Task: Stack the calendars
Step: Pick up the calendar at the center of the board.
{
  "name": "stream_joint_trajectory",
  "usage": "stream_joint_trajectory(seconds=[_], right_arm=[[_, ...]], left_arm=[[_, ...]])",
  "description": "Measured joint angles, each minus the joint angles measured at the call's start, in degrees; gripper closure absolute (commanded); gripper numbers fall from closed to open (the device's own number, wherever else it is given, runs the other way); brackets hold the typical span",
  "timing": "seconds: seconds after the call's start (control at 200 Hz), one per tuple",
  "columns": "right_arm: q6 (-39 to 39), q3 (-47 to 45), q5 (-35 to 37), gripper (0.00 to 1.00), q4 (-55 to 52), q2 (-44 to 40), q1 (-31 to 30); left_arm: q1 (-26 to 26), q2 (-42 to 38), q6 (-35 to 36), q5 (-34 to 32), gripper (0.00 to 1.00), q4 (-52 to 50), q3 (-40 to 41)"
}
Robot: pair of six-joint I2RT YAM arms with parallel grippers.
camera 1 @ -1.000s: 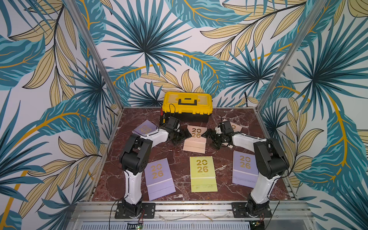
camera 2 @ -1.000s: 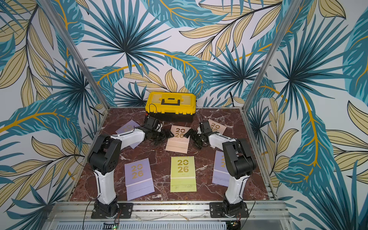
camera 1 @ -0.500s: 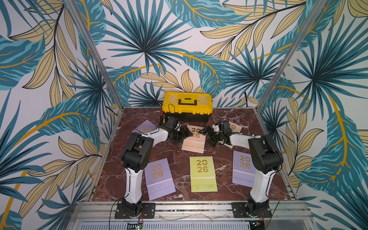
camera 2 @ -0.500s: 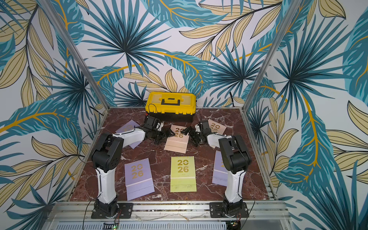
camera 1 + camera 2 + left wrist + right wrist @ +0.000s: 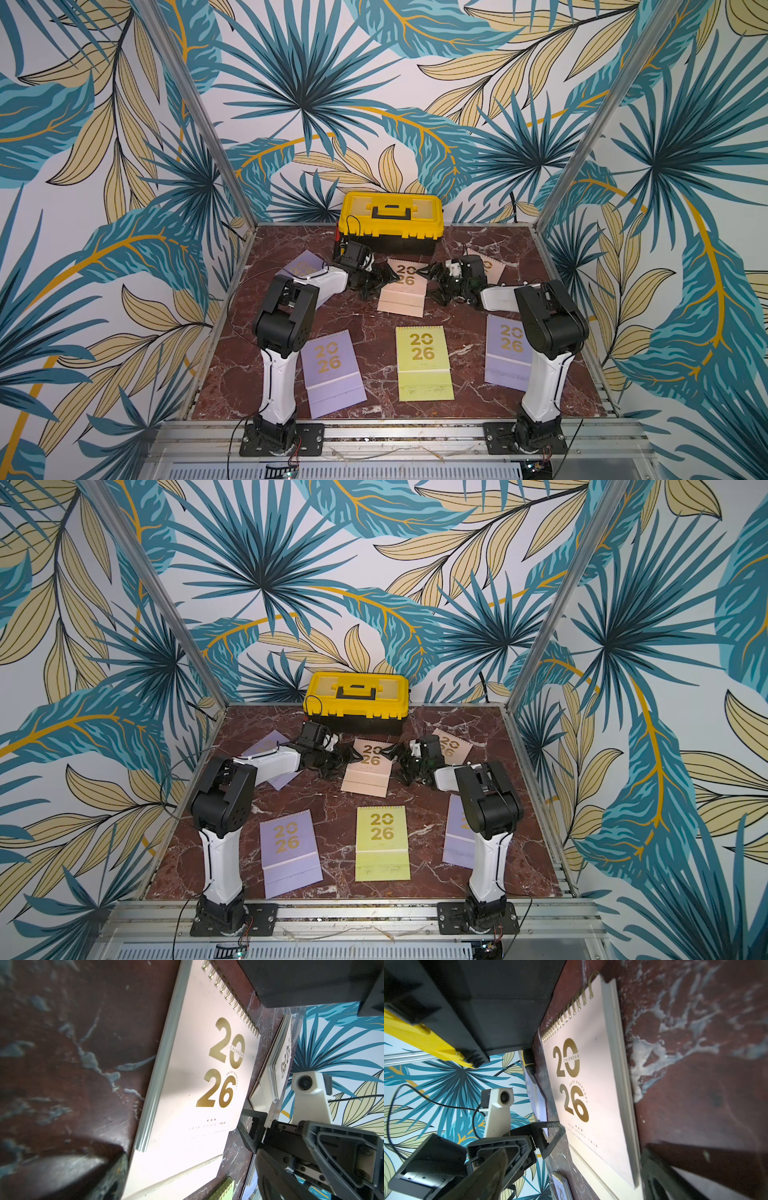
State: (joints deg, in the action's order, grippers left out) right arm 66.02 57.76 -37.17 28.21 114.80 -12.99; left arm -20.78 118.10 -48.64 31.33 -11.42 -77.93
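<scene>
A peach-pink calendar (image 5: 402, 291) (image 5: 368, 773) lies flat mid-table in front of the toolbox. My left gripper (image 5: 380, 280) (image 5: 343, 762) is open and low at its left edge. My right gripper (image 5: 430, 282) (image 5: 395, 764) is open at its right edge, facing the left one. In both wrist views the calendar (image 5: 207, 1084) (image 5: 591, 1095) fills the space ahead of the spread jaws, and nothing is gripped. The other calendars lie apart: lilac at the back left (image 5: 301, 266), front left (image 5: 332, 370) and front right (image 5: 505, 353), lime green (image 5: 424, 361) at the front middle, and peach-pink (image 5: 494, 268) behind the right gripper.
A yellow-and-black toolbox (image 5: 390, 216) (image 5: 357, 696) stands shut against the back wall, just behind both grippers. Metal frame posts and patterned walls close in the marble table (image 5: 374, 324) on three sides. A black cable loops off the left arm.
My right arm swung left and brought its gripper up to the peach calendar's right edge. The left gripper barely moved. The calendar shifted slightly to the left and both jaws stayed wide.
</scene>
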Motion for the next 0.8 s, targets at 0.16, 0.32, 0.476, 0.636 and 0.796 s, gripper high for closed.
stream_joint_trajectory(seconds=[0.16, 0.32, 0.476, 0.636, 0.796], right_arm=[[2.01, -1.73, -1.03, 0.03, 3.65, 0.09, 0.0], [4.79, -3.32, -2.82, 0.05, 8.37, 0.13, -0.17], [6.21, -3.78, -3.19, 0.06, 10.86, 0.31, -0.17], [3.17, -3.65, -2.56, 0.1, 6.36, 0.28, -0.31], [-0.57, -2.99, -2.23, 0.09, 2.16, -0.83, -0.48]], left_arm=[[0.31, 0.0, -0.02, 0.07, 0.05, 0.02, 0.0], [0.33, 0.0, -0.2, 0.28, 0.05, 0.09, 0.0], [0.52, 0.09, -0.26, 0.72, 0.05, 0.13, 0.0], [0.63, 0.17, -0.33, 1.18, 0.06, 0.24, 0.0], [0.63, 0.39, -0.55, 2.01, 0.08, 0.5, 0.0]])
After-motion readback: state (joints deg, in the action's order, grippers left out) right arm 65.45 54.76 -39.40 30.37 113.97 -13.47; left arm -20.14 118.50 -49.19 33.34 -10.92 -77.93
